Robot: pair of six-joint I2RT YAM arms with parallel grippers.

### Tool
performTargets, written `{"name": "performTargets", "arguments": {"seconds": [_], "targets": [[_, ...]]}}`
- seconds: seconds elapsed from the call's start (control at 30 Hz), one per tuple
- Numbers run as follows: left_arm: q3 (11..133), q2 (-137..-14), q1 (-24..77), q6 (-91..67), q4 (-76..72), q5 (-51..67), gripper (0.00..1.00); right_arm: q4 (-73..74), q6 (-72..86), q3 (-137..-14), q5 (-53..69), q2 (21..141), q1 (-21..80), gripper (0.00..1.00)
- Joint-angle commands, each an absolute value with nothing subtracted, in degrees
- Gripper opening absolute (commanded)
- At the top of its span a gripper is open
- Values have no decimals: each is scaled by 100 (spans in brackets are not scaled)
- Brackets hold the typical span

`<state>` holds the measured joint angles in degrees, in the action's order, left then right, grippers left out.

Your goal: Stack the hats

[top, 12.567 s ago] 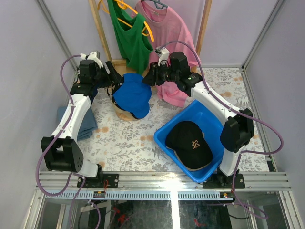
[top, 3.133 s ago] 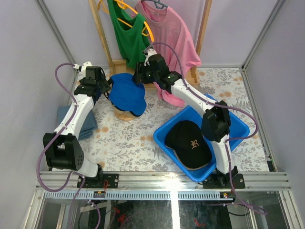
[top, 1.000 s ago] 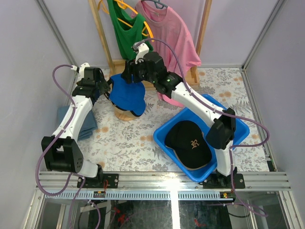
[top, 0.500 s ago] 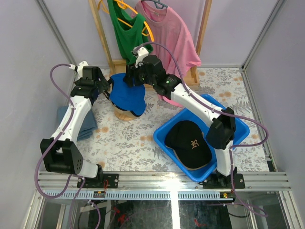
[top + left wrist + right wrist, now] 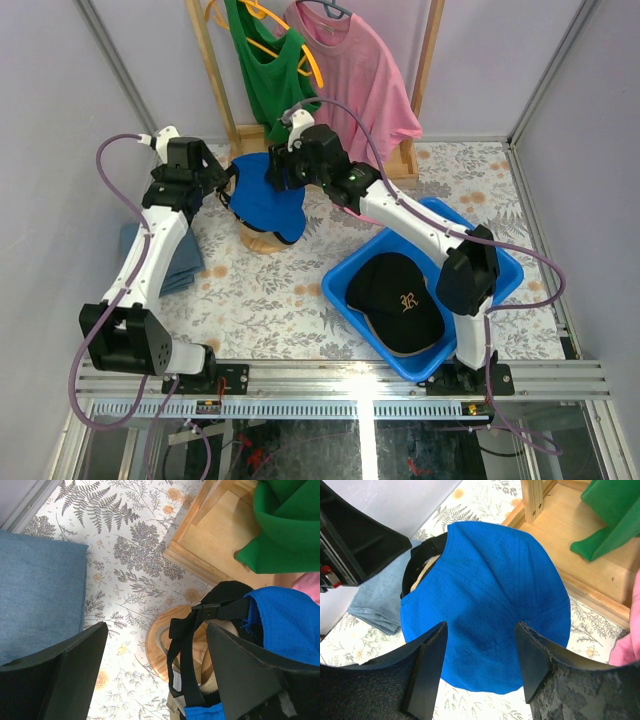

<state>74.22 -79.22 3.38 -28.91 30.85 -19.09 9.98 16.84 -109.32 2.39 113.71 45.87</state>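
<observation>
A royal blue cap (image 5: pixel 268 203) sits on top of a tan cap and a black cap on the round wooden stand (image 5: pixel 262 241). In the right wrist view the blue cap (image 5: pixel 485 610) fills the middle below my open right gripper (image 5: pixel 480 672), which hovers above it and holds nothing. My left gripper (image 5: pixel 155 675) is open at the back of the stack, beside the black strap (image 5: pixel 187 645); it shows in the top view (image 5: pixel 222 185). Another black cap (image 5: pixel 398 300) with an embroidered letter lies in the blue bin (image 5: pixel 480 245).
A folded grey-blue cloth (image 5: pixel 170 258) lies at the left, also in the left wrist view (image 5: pixel 37 595). A wooden rack base (image 5: pixel 215 545) stands behind the stand, with a green top (image 5: pixel 268 80) and a pink shirt (image 5: pixel 365 90) hanging over it.
My right gripper has come from the right to above the blue cap and let it sit on the stand. My left gripper has backed off a little to the left, open.
</observation>
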Motion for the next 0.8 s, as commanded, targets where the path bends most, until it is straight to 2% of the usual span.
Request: {"name": "performTargets", "arguments": {"seconds": [0.0,0.77], "targets": [[7528,-7728,309,-3025,3127,-2058,80,708,1662,-10785,116,10871,4599,63],[7506,-7219,333,-3152,2936,-1315,78,-14,2551,-9704,773,10287,3901,63]]}}
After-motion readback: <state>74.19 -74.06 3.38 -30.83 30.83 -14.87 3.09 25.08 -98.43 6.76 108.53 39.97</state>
